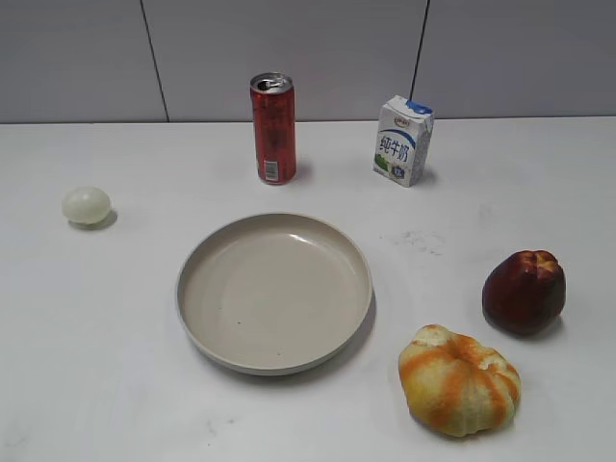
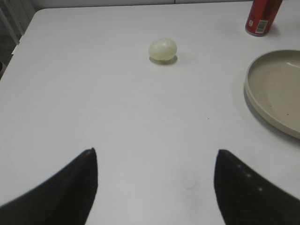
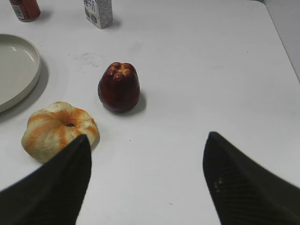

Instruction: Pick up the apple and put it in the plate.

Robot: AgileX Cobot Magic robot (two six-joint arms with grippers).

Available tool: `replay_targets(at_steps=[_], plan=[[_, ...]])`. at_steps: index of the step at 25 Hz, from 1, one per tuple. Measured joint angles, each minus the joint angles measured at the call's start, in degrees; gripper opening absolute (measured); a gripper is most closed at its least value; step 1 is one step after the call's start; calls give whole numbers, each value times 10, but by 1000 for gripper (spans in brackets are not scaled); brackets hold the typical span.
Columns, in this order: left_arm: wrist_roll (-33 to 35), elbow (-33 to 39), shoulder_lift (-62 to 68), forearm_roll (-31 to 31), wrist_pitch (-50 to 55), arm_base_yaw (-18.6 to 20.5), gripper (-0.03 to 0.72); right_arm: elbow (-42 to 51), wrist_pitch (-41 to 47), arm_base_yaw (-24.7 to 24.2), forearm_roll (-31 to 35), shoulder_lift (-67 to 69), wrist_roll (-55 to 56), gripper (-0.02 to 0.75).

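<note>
The dark maroon apple (image 1: 524, 292) stands upright on the white table at the right, its lobed crown up; it also shows in the right wrist view (image 3: 119, 87). The beige plate (image 1: 221, 252) lies in the middle of the table, with nothing in it; its rim shows in the left wrist view (image 2: 274, 86) and the right wrist view (image 3: 21, 75). My right gripper (image 3: 147, 138) is open and holds nothing, well short of the apple. My left gripper (image 2: 156, 151) is open and holds nothing, over bare table left of the plate. Neither gripper shows in the exterior view.
An orange-and-yellow pumpkin-like fruit (image 1: 459, 379) lies in front of the apple, close to the plate. A pale egg-like ball (image 1: 87, 205) lies at the left. A red can (image 1: 273, 128) and a small milk carton (image 1: 403, 141) stand at the back.
</note>
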Motion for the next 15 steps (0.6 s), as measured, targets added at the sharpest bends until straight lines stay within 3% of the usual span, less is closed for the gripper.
replay_targets(at_steps=[15], plan=[[0,0,0,0,0,0,589,-9,-32,0,-4,13,0,554]])
